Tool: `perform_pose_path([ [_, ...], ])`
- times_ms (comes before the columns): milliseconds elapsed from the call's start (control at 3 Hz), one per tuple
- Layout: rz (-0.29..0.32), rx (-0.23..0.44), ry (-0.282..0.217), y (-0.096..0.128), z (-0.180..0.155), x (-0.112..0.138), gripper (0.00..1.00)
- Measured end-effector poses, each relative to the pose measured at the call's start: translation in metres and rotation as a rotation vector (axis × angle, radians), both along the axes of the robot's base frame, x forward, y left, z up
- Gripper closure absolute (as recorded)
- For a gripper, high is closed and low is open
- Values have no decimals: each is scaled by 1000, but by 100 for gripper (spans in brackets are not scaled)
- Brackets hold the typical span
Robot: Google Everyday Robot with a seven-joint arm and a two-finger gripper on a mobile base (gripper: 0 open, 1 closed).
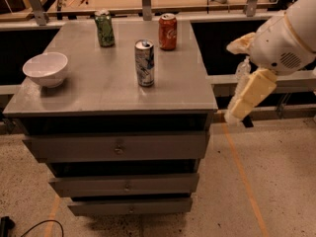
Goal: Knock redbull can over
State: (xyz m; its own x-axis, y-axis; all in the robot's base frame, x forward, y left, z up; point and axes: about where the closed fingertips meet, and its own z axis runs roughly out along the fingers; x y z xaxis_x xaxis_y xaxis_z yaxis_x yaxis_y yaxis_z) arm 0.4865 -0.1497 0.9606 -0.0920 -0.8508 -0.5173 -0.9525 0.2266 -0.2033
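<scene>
I see the redbull can (144, 63) standing upright near the middle of the grey worktop (98, 90). My tool (242, 105) hangs beyond the worktop's right edge, over the floor (266, 191), well apart from that can. Behind it, a green can (104, 28) and a red cola can (167, 31) stand upright. A white bowl (46, 68) sits near the left edge, with drawers (118, 147) below.

- The redbull can (144, 63) is slim, silver and blue, with a shiny top, and stands upright.
- It sits mid-bench (94, 95), untouched.
- The hand (245, 98) hangs beyond the bench's right edge, well apart.
</scene>
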Motion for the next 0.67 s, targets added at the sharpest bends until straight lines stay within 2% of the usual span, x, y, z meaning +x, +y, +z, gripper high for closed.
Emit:
perform_pose_path([
  [333,94,322,-69,63,-10,38,0],
  [667,97,562,-98,97,-4,70,0],
])
